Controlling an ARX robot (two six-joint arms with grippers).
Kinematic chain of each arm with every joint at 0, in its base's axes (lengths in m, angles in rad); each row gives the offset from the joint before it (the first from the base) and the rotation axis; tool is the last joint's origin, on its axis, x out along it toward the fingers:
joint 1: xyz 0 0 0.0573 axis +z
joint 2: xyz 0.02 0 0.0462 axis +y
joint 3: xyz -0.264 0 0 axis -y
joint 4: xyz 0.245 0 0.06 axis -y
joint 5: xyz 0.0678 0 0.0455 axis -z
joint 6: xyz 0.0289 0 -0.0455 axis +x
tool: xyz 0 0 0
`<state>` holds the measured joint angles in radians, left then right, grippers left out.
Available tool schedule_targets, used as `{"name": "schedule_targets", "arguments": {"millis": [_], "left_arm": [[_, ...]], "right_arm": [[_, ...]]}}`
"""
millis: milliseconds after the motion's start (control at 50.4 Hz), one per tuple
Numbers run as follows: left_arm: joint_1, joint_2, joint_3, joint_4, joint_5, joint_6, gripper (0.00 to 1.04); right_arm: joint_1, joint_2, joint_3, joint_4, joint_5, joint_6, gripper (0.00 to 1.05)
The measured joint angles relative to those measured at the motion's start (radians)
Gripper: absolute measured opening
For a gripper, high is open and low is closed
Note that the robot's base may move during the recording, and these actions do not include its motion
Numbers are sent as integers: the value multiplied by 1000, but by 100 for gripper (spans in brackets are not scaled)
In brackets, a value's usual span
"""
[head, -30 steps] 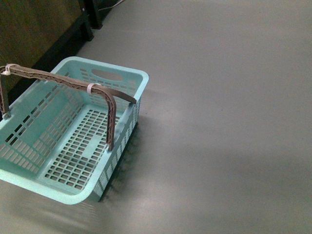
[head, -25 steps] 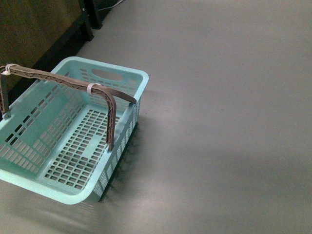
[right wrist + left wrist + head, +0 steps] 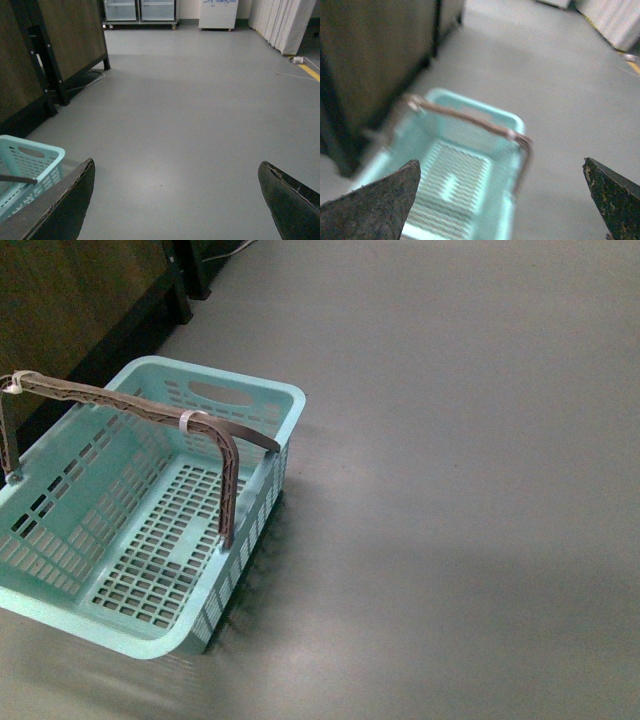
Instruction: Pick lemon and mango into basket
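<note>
Grey floor (image 3: 450,540) surrounds the basket (image 3: 262,387). The left gripper (image 3: 500,167) above the basket and the right gripper (image 3: 176,167) beside it are both spread wide and grasp nothing. The basket is empty, its handle (image 3: 130,405) raised. Neither lemon nor mango is in view, so both picks appear outstanding. A dark cabinet (image 3: 70,300) stands behind the basket.

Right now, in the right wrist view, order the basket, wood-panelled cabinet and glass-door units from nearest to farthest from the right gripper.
1. basket, nearest, its corner showing by one finger of the right gripper.
2. wood-panelled cabinet, on black legs, beyond the basket.
3. glass-door units, against the far wall.
</note>
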<state>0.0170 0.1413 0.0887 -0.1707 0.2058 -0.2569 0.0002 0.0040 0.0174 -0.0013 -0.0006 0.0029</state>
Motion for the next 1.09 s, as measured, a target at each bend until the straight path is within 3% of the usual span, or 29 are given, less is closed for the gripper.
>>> {"name": "schedule_targets", "arguments": {"millis": [99, 258, 535, 753, 1090], "left_arm": [[-10, 195, 42, 114, 39, -312, 98], [13, 550, 99, 407, 38, -633, 98], [-7, 1373, 296, 820, -66, -924, 98], [-47, 1722, 510, 845, -110, -993, 98], [-67, 1978, 787, 791, -136, -1040, 98]], "right_arm": [[0, 0, 0, 0, 1, 0, 96], [0, 0, 0, 0, 1, 0, 96], [0, 0, 0, 0, 1, 0, 96], [0, 0, 0, 0, 1, 0, 96], [0, 0, 0, 0, 0, 0, 96]]}}
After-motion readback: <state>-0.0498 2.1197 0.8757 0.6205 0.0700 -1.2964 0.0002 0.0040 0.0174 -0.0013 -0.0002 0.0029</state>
